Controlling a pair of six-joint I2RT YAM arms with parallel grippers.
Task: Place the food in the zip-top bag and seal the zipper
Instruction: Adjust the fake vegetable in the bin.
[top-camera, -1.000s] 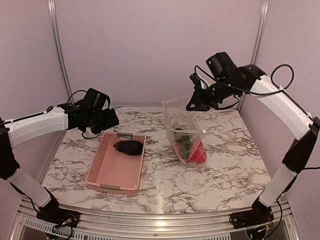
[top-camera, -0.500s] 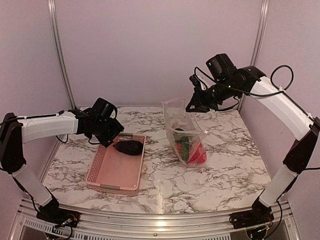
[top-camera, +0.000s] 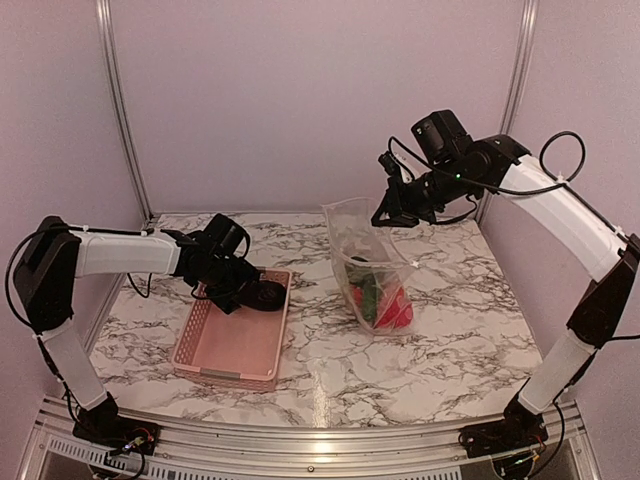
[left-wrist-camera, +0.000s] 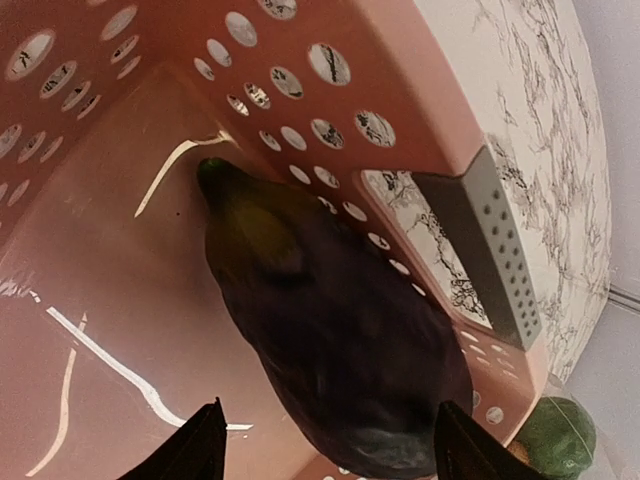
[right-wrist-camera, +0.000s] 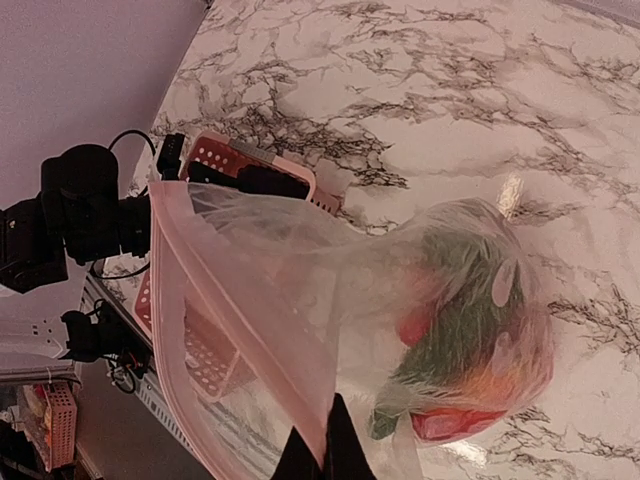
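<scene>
A dark purple eggplant (top-camera: 266, 294) lies at the far end of the pink basket (top-camera: 225, 375). My left gripper (top-camera: 238, 291) is down in the basket, open. In the left wrist view its fingertips (left-wrist-camera: 205, 445) stand on either side of the eggplant's (left-wrist-camera: 330, 340) fat end without closing on it. The clear zip-top bag (top-camera: 368, 262) hangs upright at mid-table with red and green food (top-camera: 385, 300) in its bottom. My right gripper (top-camera: 386, 212) is shut on the bag's mouth edge. The pink zipper (right-wrist-camera: 250, 340) strip runs to my right gripper (right-wrist-camera: 325, 445); the mouth gapes.
The basket's perforated wall (left-wrist-camera: 400, 60) rises close behind the eggplant, with a grey label tab (left-wrist-camera: 480, 250) on its rim. Marble table (top-camera: 450, 340) surrounds the basket and bag. Metal frame posts (top-camera: 115, 100) stand at the back corners.
My left arm swung right and dropped into the basket, bringing its open jaws around the eggplant. The right gripper kept holding the bag's edge without moving.
</scene>
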